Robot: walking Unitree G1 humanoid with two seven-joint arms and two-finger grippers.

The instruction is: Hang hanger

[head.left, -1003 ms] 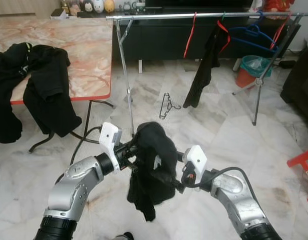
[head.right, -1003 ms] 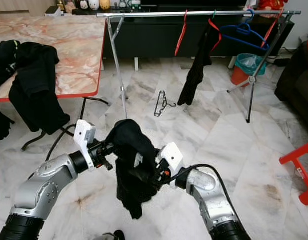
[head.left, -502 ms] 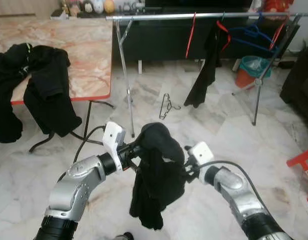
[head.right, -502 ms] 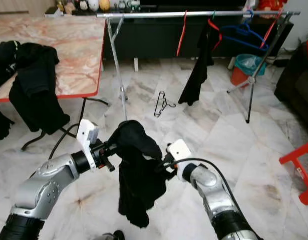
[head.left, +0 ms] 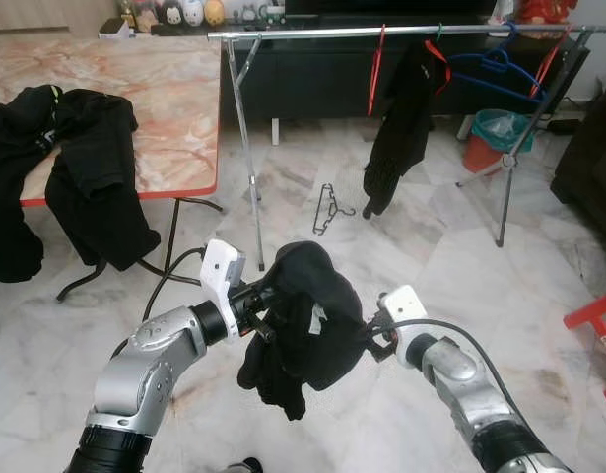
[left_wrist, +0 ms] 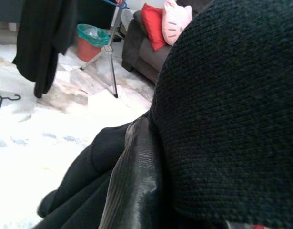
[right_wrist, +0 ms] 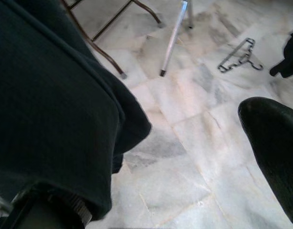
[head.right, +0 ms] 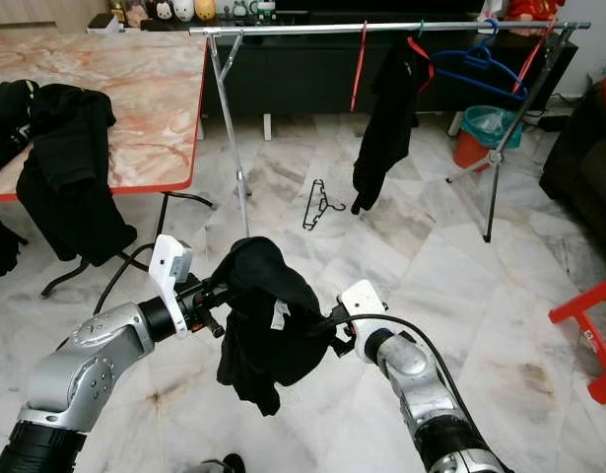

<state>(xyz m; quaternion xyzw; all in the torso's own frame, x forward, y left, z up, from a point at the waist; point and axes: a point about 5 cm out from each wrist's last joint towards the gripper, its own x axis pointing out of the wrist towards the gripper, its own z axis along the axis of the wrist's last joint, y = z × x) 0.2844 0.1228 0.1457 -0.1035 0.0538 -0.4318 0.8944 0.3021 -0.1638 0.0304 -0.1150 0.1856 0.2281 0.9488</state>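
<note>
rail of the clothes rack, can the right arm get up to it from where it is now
Probably not yet. The rail stands well ahead across open floor, while the right gripper is low beside the black garment bunched between both arms. Nothing blocks the way; the robot would likely need to walk closer.

no readable text, garment tag too small to make out
</note>
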